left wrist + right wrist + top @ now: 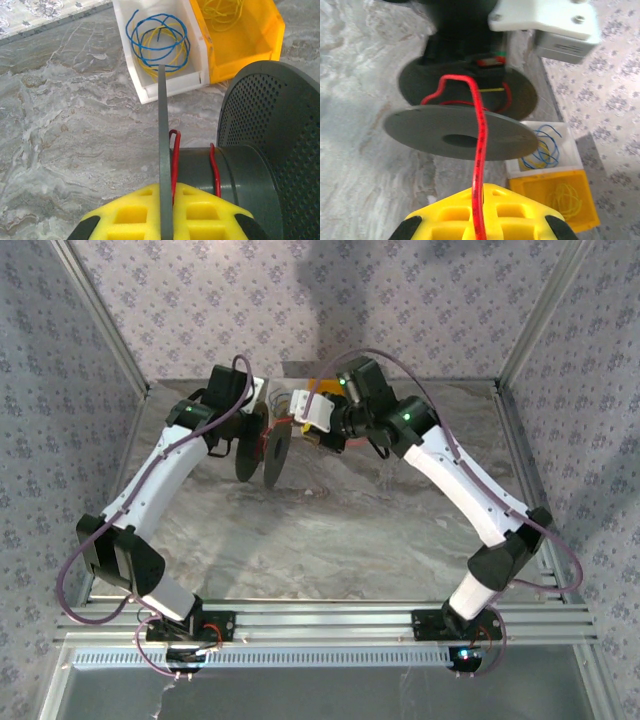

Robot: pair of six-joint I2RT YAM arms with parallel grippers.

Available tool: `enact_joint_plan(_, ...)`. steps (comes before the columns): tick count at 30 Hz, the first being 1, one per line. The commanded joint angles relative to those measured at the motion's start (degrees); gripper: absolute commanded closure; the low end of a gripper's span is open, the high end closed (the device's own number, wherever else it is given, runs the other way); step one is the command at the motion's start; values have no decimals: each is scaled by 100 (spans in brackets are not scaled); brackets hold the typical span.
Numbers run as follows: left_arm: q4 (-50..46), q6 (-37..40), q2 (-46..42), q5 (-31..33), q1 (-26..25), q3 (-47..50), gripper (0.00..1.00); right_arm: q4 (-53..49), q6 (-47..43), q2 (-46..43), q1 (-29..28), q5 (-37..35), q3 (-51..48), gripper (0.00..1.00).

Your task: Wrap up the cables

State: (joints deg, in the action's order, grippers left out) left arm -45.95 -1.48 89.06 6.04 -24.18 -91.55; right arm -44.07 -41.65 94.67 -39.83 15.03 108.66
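Left gripper (166, 202) pinches thin flange of spool (245, 170). Right gripper (479, 212) pressed together on red cable (481, 130); cable runs from fingers over near flange onto spool core, few turns there. White bin (150, 92) and yellow bin (265, 35) just behind spool.

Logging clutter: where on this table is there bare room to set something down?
Bare: the marble table in the middle, from the spool to the near rail. Crowded: the far edge, where spool, red cable, white bin and yellow bin bunch.
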Motion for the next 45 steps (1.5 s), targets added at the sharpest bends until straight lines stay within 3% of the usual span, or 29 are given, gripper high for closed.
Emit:
enact_joint_plan(1,-203,438,-180,29,-60,113,100,48,-197,106,331,208,483,100)
enact_joint_plan(13,-431,950,-383,-428,-157,245,100,136,-151,611,1333,722,564,100)
enact_joint_plan(23,-544,1462,-762,-1186,-192,355,100,109,37,1248,2062,1099,538,100)
enact_joint_plan(26,-490,1560,-913,-1645,-183,366,100,119,132,1448,2214,1291,402,100)
enact_joint_plan(36,-93,1518,-1387,-4249,326,138,100,483,639,1543,2518,2319,-488,100)
enact_joint_plan(39,330,1228,-1530,-4787,567,161,100,580,800,1515,2570,2706,-755,89)
enact_joint_plan(45,1181,603,-1719,-5454,953,223,100,935,1115,1414,2584,3068,-1444,78)
